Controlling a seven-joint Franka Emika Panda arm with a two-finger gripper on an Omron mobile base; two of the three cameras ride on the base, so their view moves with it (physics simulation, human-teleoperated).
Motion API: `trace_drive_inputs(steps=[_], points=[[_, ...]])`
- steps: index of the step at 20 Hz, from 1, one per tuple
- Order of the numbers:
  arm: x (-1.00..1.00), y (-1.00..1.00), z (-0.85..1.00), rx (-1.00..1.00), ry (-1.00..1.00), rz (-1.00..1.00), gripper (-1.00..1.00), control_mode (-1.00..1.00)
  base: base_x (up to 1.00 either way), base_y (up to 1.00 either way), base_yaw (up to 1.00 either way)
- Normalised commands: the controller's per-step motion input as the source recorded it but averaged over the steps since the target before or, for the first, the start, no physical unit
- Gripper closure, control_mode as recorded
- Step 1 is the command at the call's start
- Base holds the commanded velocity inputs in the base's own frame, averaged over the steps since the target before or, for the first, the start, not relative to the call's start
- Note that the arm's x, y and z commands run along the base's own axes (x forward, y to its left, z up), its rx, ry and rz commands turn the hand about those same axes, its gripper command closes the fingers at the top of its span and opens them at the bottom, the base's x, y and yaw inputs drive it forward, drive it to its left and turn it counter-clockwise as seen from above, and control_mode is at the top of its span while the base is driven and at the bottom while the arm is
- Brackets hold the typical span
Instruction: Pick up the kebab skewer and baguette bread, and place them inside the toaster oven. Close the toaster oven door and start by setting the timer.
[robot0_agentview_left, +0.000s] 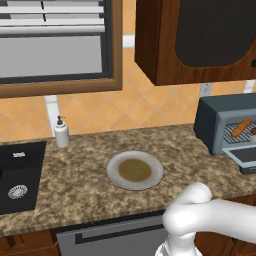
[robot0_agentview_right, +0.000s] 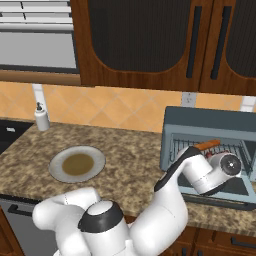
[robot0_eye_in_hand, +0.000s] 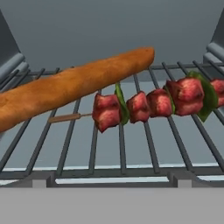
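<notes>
From the left base view, the toaster oven (robot0_agentview_left: 225, 125) is standing at the table's (robot0_agentview_left: 80, 175) right end with the baguette bread (robot0_agentview_left: 241, 126) lying slantwise on its rack.

From the right base view, the toaster oven door (robot0_agentview_right: 220, 192) is hanging open, presumably for loading.

In the hand view, the kebab skewer (robot0_eye_in_hand: 153, 103) is lying crosswise beside the baguette; the hand is gaping wide, holding nothing.

In the hand view the baguette bread (robot0_eye_in_hand: 74, 83) is running off the left edge, and the kebab skewer (robot0_eye_in_hand: 148, 105) is running off the right. In the left base view the toaster oven (robot0_agentview_left: 225, 125) is being cut by the right edge. In the right base view the arm is covering the toaster oven door (robot0_agentview_right: 240, 192).
</notes>
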Motion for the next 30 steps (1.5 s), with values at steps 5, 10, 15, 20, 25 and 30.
trace_drive_inputs(steps=[5,10,15,20,25,30], points=[[0.29,0.00,-0.01,0.00,-0.07,0.00,-1.00,-1.00,0.00,0.00,0.00],[0.22,0.00,-0.07,0.00,-0.09,0.00,-1.00,-1.00,0.00,0.00,0.00],[0.21,0.00,-0.07,0.00,-0.08,0.00,-1.00,-1.00,0.00,0.00,0.00],[0.26,0.00,0.00,0.00,-0.06,0.00,-1.00,-1.00,0.00,0.00,0.00],[0.26,0.00,0.00,0.00,-0.04,0.00,-1.00,-1.00,0.00,0.00,0.00],[0.16,0.00,0.00,0.00,-0.01,0.00,-1.00,-1.00,0.00,0.00,0.00]])
